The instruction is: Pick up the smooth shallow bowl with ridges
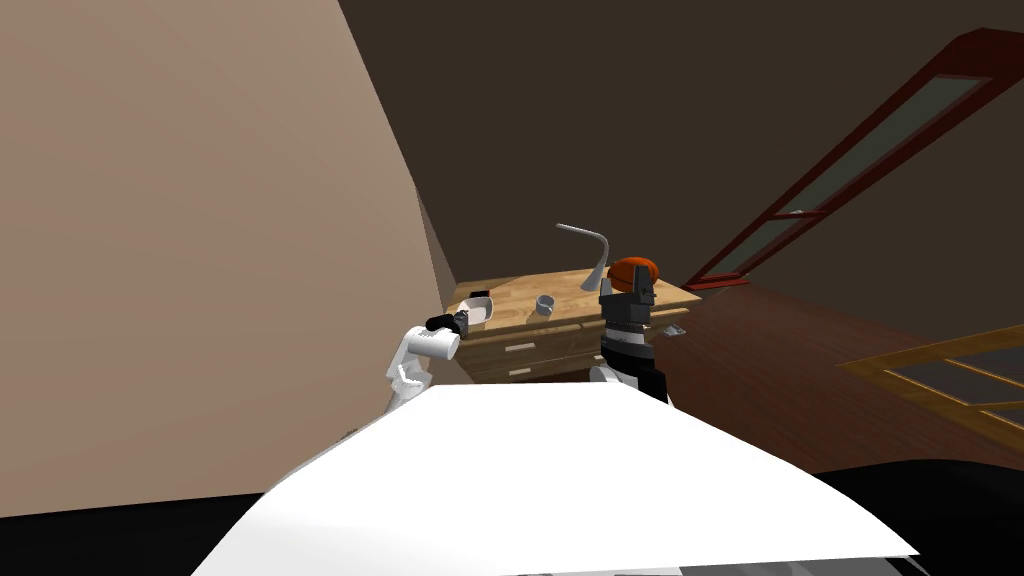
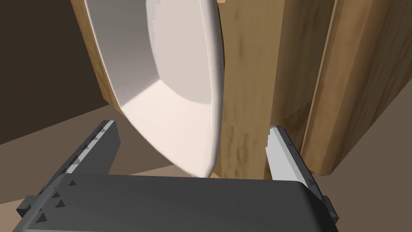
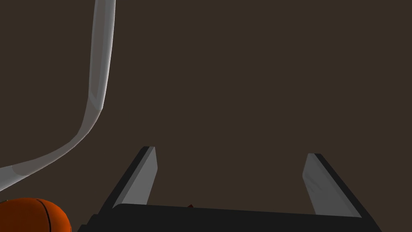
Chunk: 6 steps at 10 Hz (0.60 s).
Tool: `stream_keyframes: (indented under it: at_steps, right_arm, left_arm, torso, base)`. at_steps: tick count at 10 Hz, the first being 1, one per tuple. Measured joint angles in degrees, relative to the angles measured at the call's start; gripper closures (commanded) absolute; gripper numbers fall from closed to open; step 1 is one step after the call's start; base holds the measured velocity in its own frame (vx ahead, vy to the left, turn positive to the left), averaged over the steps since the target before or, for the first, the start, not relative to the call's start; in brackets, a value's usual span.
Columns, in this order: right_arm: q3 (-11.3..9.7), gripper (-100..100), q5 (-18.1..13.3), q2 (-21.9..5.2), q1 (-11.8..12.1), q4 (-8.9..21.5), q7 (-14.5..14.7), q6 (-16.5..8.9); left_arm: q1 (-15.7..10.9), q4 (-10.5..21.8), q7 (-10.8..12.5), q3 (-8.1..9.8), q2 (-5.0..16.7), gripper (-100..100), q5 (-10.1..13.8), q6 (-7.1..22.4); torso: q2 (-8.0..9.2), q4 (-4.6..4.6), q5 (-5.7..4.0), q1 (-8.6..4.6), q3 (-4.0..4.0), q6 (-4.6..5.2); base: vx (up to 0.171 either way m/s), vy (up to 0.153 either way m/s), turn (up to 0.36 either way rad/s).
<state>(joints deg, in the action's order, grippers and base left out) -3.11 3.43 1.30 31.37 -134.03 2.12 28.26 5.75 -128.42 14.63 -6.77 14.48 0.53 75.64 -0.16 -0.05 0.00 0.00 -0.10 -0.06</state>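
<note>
One bowl [image 2: 177, 80] on wooden dresser [image 1: 575, 305], tan wall [image 1: 200, 250]

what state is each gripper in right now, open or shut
Left gripper: open, fingers either side of the white bowl rim, not closed on it.
Right gripper: open, holding nothing.

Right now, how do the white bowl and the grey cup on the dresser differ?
The bowl is white, wide and shallow; the cup is grey and smaller. The bowl sits at the left end, between the fingers of the open left gripper; the cup stands mid-top, untouched. Both are on the wooden dresser.
</note>
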Motion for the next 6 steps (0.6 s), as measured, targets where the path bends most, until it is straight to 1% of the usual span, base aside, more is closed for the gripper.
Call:
stream_keyframes:
  at_steps: [1, 2, 6]
  right_arm:
    - [0.0, 0, 0.0, 0.0, 0.0, 0.0, 0.0, 0.0]
    - [0.0, 0, 0.0, 0.0, 0.0, 0.0, 0.0, 0.0]
    - [0.0, 0, 0.0, 0.0, 0.0, 0.0, 0.0, 0.0]
  left_arm:
    - [0.0, 0.0, 0.0, -0.03, 0.0, 0, 0.0, 0.3]
    - [0.0, 0.0, 0.0, -0.03, 0.0, -100, 0.0, 0.2]
    - [-0.7, 4.0, -0.4, 0.40, -0.5, -100, 0.0, -3.0]
  torso:
    - [0.07, 0.02, 0.00, 0.00, 0.04, 0.00]
    - [0.13, 0.03, 0.00, -0.01, 0.07, 0.00]
    - [0.08, 0.02, 0.00, 0.00, 0.05, 0.00]
  base:
    - [0.000, 0.000, 0.000]
    - [0.016, -0.001, -0.006]
    - [0.019, 0.001, -0.005]
